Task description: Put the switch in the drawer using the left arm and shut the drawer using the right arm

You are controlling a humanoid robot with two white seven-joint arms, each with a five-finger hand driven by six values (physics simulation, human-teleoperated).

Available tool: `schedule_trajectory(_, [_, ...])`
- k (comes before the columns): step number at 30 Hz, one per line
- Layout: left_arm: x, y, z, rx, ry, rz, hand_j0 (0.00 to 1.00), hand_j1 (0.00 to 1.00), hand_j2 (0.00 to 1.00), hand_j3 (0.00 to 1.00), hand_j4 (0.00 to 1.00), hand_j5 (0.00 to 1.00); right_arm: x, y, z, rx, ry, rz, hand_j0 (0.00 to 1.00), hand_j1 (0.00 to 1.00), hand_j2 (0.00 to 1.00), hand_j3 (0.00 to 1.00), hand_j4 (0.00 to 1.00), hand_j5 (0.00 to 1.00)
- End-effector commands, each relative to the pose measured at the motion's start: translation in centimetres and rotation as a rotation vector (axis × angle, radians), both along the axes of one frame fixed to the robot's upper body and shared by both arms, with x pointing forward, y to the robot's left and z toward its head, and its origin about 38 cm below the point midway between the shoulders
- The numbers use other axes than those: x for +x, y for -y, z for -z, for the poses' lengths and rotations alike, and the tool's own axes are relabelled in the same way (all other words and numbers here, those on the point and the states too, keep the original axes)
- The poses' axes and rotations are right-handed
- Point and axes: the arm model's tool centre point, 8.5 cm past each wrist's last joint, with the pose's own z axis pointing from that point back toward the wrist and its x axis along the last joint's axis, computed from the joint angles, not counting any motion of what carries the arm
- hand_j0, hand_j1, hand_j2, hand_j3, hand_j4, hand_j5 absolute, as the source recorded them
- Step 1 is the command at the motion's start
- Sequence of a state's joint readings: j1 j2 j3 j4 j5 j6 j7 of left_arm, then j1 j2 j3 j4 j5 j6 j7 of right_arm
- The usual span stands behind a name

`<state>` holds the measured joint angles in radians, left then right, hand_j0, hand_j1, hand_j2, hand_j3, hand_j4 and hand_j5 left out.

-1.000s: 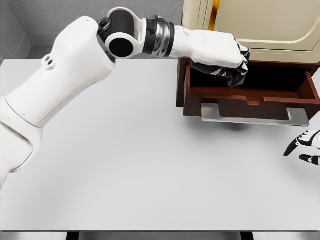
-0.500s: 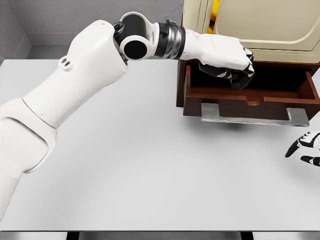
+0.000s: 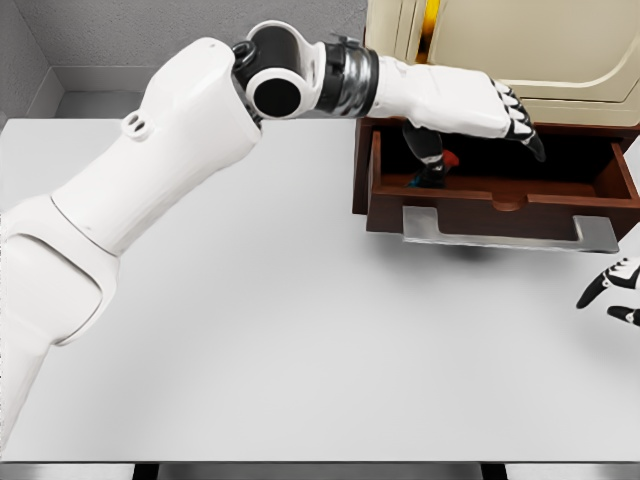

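Here, in the head view, the left arm reaches from the lower left across the white table [image 3: 280, 330] to the open drawer [image 3: 500, 195] of a dark wooden cabinet at the upper right. The left hand [image 3: 480, 105] hovers over the drawer's cavity with its fingers [image 3: 525, 135] open and angled down, holding nothing. Below the hand, the switch [image 3: 432, 165], a small dark object with a red and a blue spot, sits inside the drawer near its left end, partly hidden by the thumb; its exact pose cannot be made out. The drawer stands pulled out, its metal handle [image 3: 510, 230] facing the robot. A cream-coloured box [image 3: 540, 50] rests on top of the cabinet. The right hand [image 3: 612, 295] shows only at the right edge, low over the table and well apart from the drawer handle, its dark-tipped fingers loosely spread and empty.
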<state>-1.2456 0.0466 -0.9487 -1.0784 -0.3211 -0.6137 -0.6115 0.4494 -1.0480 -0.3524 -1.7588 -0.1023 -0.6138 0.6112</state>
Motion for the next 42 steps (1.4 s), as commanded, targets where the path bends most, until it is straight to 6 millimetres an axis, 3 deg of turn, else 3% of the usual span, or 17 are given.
schedule_trajectory(1, [-0.6,1.0,-0.1,-0.008,-0.003,0.020,1.00,1.00,1.00,1.00,1.00,1.00,0.1,0.2,-0.5,0.008,0.012,0.009,0.55,0.55,0.55,0.55,0.55,0.55])
schedule_trajectory(8, [-1.0,1.8,-1.6,-0.016,0.024,0.041,1.00,1.00,1.00,1.00,1.00,1.00,-0.5,1.0,-0.8,-0.001,0.013,0.033,0.55,0.55,0.55,0.55,0.55,0.55])
schedule_trajectory(10, [-1.7,1.5,-2.9,-0.041,0.035,0.067,1.00,1.00,1.00,1.00,1.00,1.00,-0.5,1.0,-0.7,-0.001,0.010,0.034,0.55,0.55,0.55,0.55,0.55,0.55])
schedule_trajectory(11, [-2.0,-0.5,-4.0,-0.070,0.032,0.079,1.00,1.00,1.00,1.00,1.00,1.00,-0.5,1.0,-0.7,-0.001,0.010,0.034,0.55,0.55,0.55,0.55,0.55,0.55])
schedule_trajectory(14, [-5.8,-8.1,-7.6,-0.135,0.061,0.159,1.00,1.00,1.00,1.00,1.00,1.00,-0.6,1.0,-0.7,-0.002,0.007,0.032,0.55,0.55,0.55,0.55,0.55,0.55])
schedule_trajectory(16, [-7.2,-10.3,-8.5,-0.139,0.069,0.176,1.00,1.00,1.00,1.00,1.00,1.00,-0.5,1.0,-0.7,-0.006,0.004,0.030,0.55,0.55,0.55,0.55,0.55,0.55])
schedule_trajectory(18, [-7.0,-12.8,-8.9,-0.142,0.053,0.142,1.00,1.00,1.00,1.00,1.00,1.00,-0.5,0.9,-0.7,-0.009,0.001,0.026,0.55,0.55,0.55,0.55,0.55,0.55])
schedule_trajectory(19, [-6.4,-15.2,-8.8,-0.143,0.030,0.092,1.00,1.00,1.00,1.00,1.00,1.00,-0.5,0.9,-0.7,-0.011,0.003,0.026,0.55,0.55,0.55,0.55,0.55,0.55])
schedule_trajectory(23, [-4.7,-26.1,-4.2,-0.115,-0.069,-0.185,1.00,1.00,1.00,1.00,1.00,1.00,-0.5,0.9,-0.7,-0.013,0.000,0.022,0.54,0.54,0.54,0.54,0.54,0.54])
schedule_trajectory(27, [-4.3,-29.8,0.2,-0.094,-0.164,-0.292,1.00,1.00,1.00,1.00,1.00,1.00,-0.4,0.9,-0.8,-0.013,0.005,0.021,0.50,0.50,0.50,0.50,0.50,0.50])
schedule_trajectory(29, [-4.5,-29.7,0.9,-0.094,-0.182,-0.289,1.00,1.00,1.00,1.00,1.00,1.00,-0.3,0.8,-0.9,-0.014,0.008,0.020,0.50,0.50,0.50,0.50,0.50,0.50])
schedule_trajectory(31, [-4.7,-29.6,3.5,-0.054,-0.209,-0.298,1.00,1.00,1.00,1.00,1.00,1.00,-0.2,0.9,-1.1,-0.014,0.012,0.021,0.50,0.50,0.50,0.50,0.50,0.50])
schedule_trajectory(32, [-4.9,-28.7,4.9,-0.041,-0.220,-0.281,1.00,1.00,1.00,1.00,1.00,1.00,-0.2,0.8,-1.2,-0.011,0.016,0.020,0.50,0.50,0.50,0.50,0.50,0.50])
schedule_trajectory(42, [-5.1,-28.9,6.6,-0.017,-0.246,-0.292,1.00,1.00,1.00,1.00,1.00,1.00,0.4,0.7,-2.3,-0.036,0.026,-0.001,0.50,0.50,0.50,0.50,0.50,0.50])
